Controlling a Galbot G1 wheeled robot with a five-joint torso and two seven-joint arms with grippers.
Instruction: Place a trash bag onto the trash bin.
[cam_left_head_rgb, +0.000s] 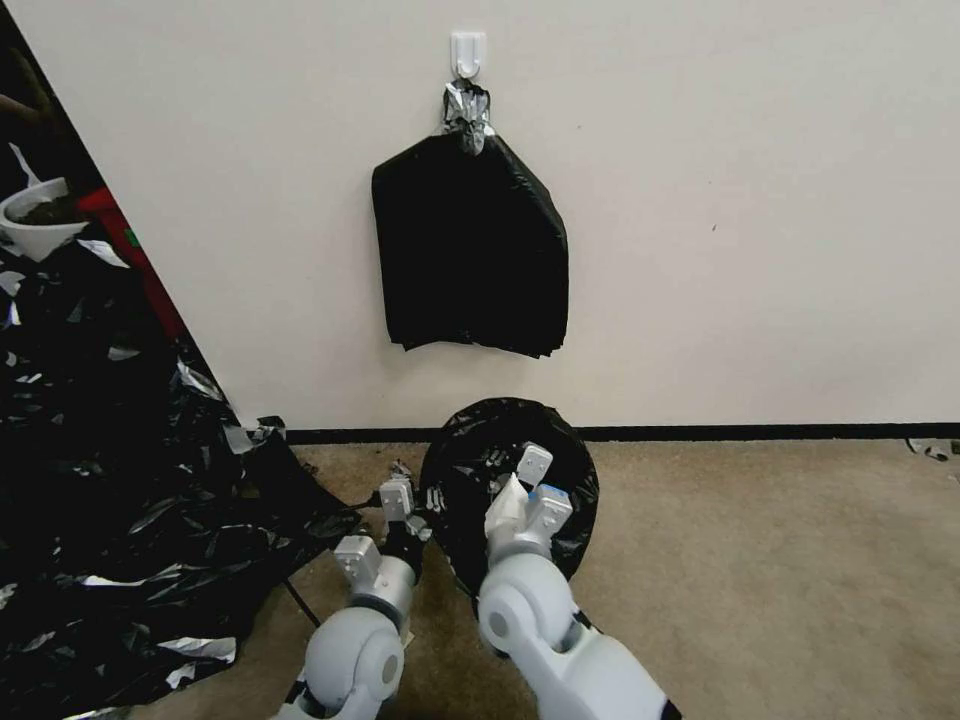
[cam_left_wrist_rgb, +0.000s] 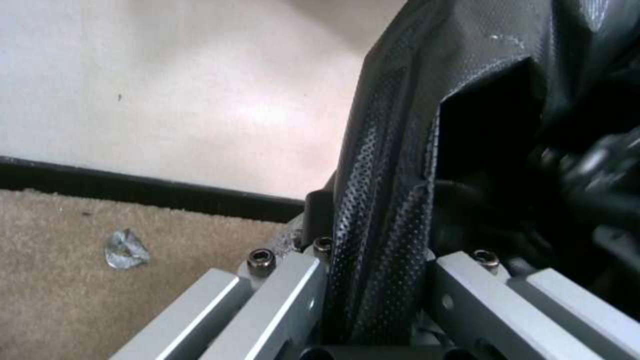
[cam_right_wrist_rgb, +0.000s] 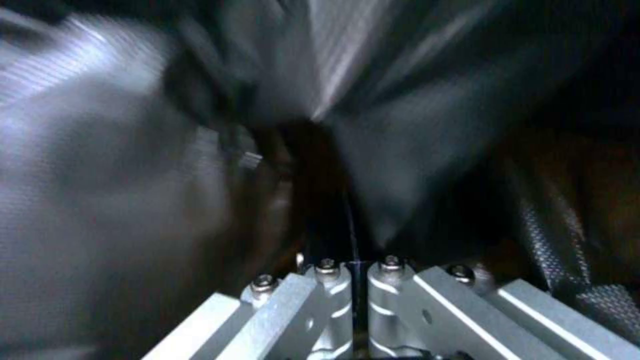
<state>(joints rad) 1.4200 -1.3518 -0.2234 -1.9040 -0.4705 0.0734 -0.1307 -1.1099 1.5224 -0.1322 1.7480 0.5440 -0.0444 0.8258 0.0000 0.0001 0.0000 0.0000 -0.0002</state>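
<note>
The trash bag (cam_left_head_rgb: 500, 455) is a glossy black film spread over a round shape on the carpet by the wall. The trash bin is hidden under it. My left gripper (cam_left_head_rgb: 405, 497) is at the bag's left edge. In the left wrist view a fold of the trash bag (cam_left_wrist_rgb: 387, 165) runs between the fingers of the left gripper (cam_left_wrist_rgb: 377, 240), which close on it. My right gripper (cam_left_head_rgb: 530, 482) reaches into the bag from above. In the right wrist view the right gripper (cam_right_wrist_rgb: 357, 252) is shut, with blurred dark film of the trash bag (cam_right_wrist_rgb: 427, 130) all around it.
A thick stack of black bags (cam_left_head_rgb: 468, 250) hangs from a white wall hook (cam_left_head_rgb: 467, 52) right above. A big heap of black plastic sheets (cam_left_head_rgb: 120, 480) fills the left, with a white pot (cam_left_head_rgb: 35, 225) behind it. Open carpet (cam_left_head_rgb: 780, 570) lies to the right.
</note>
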